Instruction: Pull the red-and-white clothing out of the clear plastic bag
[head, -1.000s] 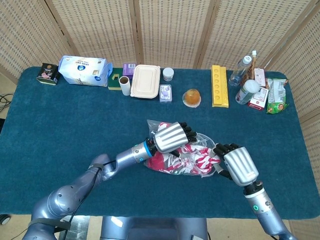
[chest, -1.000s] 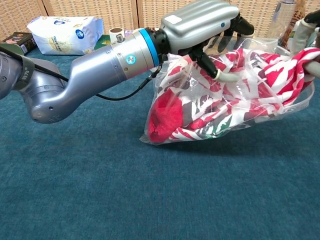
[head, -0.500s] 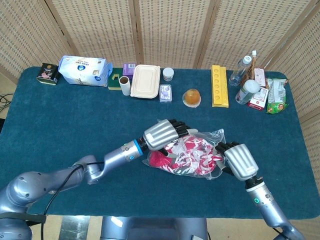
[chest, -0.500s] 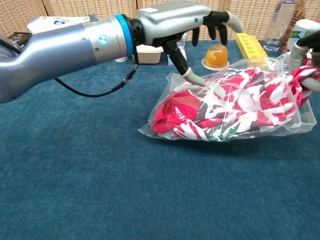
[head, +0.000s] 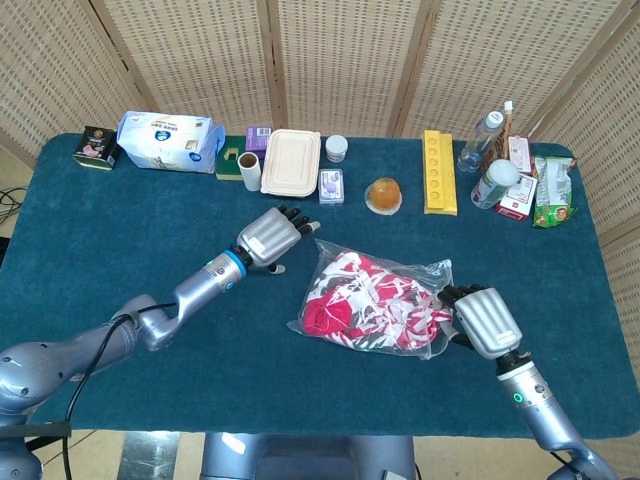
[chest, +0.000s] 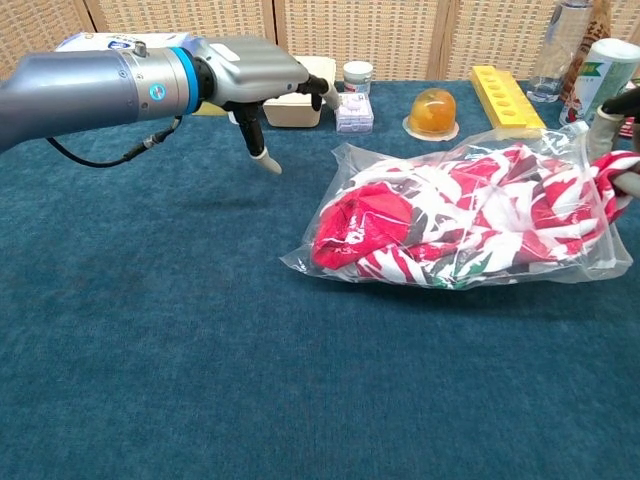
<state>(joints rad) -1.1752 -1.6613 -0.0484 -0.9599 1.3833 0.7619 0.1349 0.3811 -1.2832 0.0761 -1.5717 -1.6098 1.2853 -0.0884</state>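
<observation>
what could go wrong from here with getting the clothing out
The left hand is open and clear of the bag, so nothing pins it. If the right hand, gripping at the bag's right end, pulls now, the whole bag would probably slide along with the clothing.

The right hand may be pinching plastic together with fabric; its grip is partly hidden, so I cannot tell.

A dragged bag could drift toward the table edge.

A: The head view looks steeply down from high at the whole dark teal cloth-covered table (head: 120, 230), facing the woven screens.

B: The chest view sits low and near, looking across. Both share the clear plastic bag (head: 372, 303) (chest: 470, 215).
</observation>
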